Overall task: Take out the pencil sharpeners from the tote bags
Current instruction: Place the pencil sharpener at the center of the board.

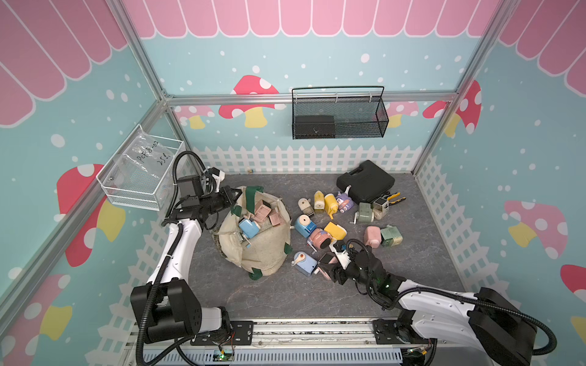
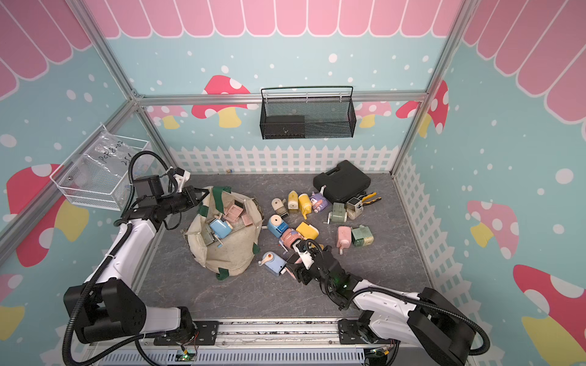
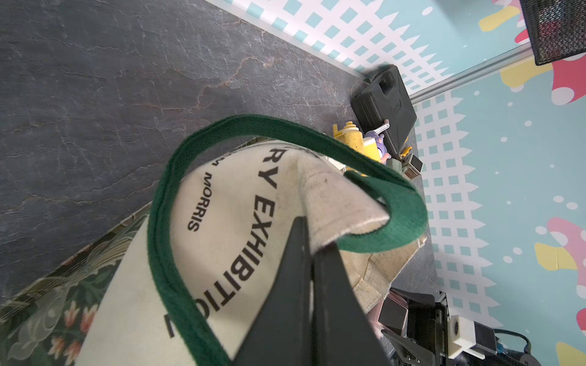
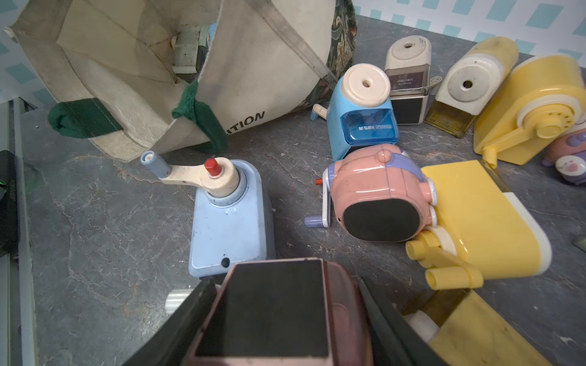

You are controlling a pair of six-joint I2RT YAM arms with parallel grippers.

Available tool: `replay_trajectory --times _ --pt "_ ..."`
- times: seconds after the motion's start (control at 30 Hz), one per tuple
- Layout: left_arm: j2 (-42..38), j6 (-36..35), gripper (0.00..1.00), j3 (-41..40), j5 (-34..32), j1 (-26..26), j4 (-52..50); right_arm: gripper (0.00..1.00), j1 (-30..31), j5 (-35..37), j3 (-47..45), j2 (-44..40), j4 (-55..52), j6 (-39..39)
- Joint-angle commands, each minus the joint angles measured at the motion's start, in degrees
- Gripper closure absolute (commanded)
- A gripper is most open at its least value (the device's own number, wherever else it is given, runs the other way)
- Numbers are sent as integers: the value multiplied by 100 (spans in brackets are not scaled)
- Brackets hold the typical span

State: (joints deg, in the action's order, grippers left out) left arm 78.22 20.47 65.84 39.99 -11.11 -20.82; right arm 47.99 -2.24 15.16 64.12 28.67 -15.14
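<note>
Right hand (image 4: 279, 285), its jaws held part-way apart and pressed to the two flat sides of a pink sharpener (image 4: 269, 317), is pictured low over the worktop (image 4: 95, 221); whether the piece is set down on the surface cannot be told. The sharpener's dark panel is turned up towards the wrist camera and its long axis is laid in line with the fingers. Rigid, glossy plastic of this kind is judged light but liable to slip, so the flat flanks of the body are thought the place to be gripped, never the thin crank. Just beside it the loose sharpeners (image 1: 336, 229) are scattered, cranks pointed every way. Across the worktop the left hand (image 3: 309, 234) is seen fully closed, the rim of the tote bag (image 3: 222, 206) being pinched next to a green strap (image 3: 165, 221). Soft canvas is expected to sag and fold unless held so. In both top views the bag is shown slumped, mouth lifted towards the left hand, length run towards the front edge, and more sharpeners, a blue sharpener (image 1: 249, 228) among pink ones (image 1: 263, 210), are left inside it.
</note>
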Motion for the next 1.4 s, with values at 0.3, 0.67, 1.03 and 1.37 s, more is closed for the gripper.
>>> replay_trajectory --times 0.3,0.67,1.03,1.37 --pt "53 41 100 157 -52 4 -96 40 -26 -493 314 936 825 -183" --pt "45 11 100 166 -61 1 -134 20 -26 -716 773 1027 369 49" --pt "56 34 100 175 -56 3 -143 20 -26 -608 1582 272 -754 695" --pt "53 36 100 179 -75 3 -151 28 140 -1693 2932 741 -1073 856"
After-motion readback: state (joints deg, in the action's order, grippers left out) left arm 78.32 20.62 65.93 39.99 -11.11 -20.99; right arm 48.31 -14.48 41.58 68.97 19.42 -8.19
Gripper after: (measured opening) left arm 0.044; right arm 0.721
